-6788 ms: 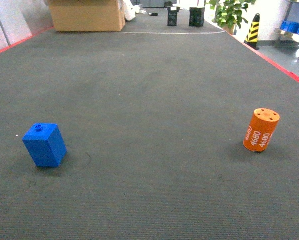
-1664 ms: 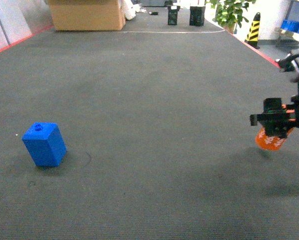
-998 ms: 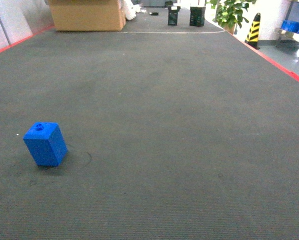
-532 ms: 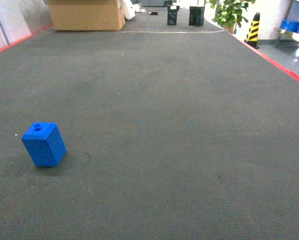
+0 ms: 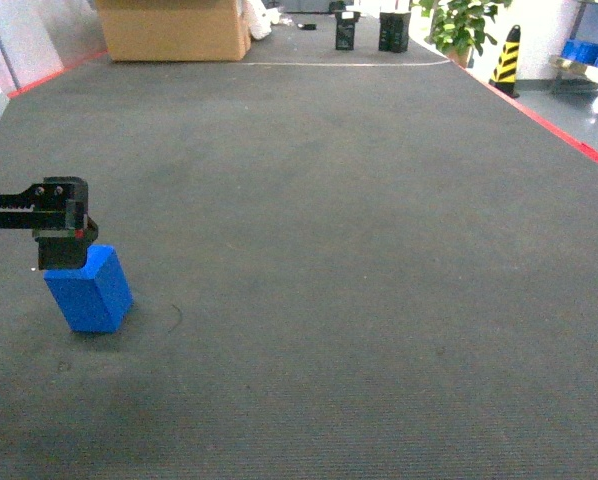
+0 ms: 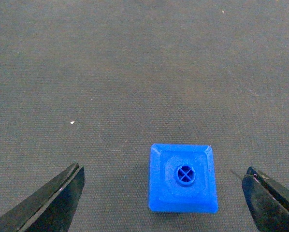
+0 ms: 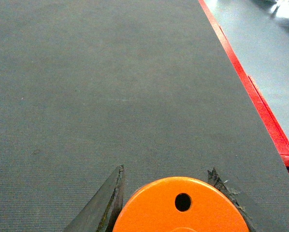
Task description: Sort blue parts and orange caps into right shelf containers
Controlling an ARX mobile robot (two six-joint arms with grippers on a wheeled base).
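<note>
The left tool (image 6: 168, 198) hung spread wide over the blue block (image 6: 183, 178) near the table's (image 5: 329, 250) left edge. The right tool (image 7: 176, 193) clamped the orange cap (image 7: 183, 208).

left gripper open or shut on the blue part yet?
Open. In the left wrist view the left gripper has its fingers spread wide on either side of the blue part, with clear gaps and no contact.

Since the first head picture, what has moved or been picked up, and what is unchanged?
The orange cap has left its spot on the mat's right side; the right gripper took it and now holds it, out of the head view. The left gripper has come in above the blue part, jaws open, not touching. The blue part stayed put.
</note>
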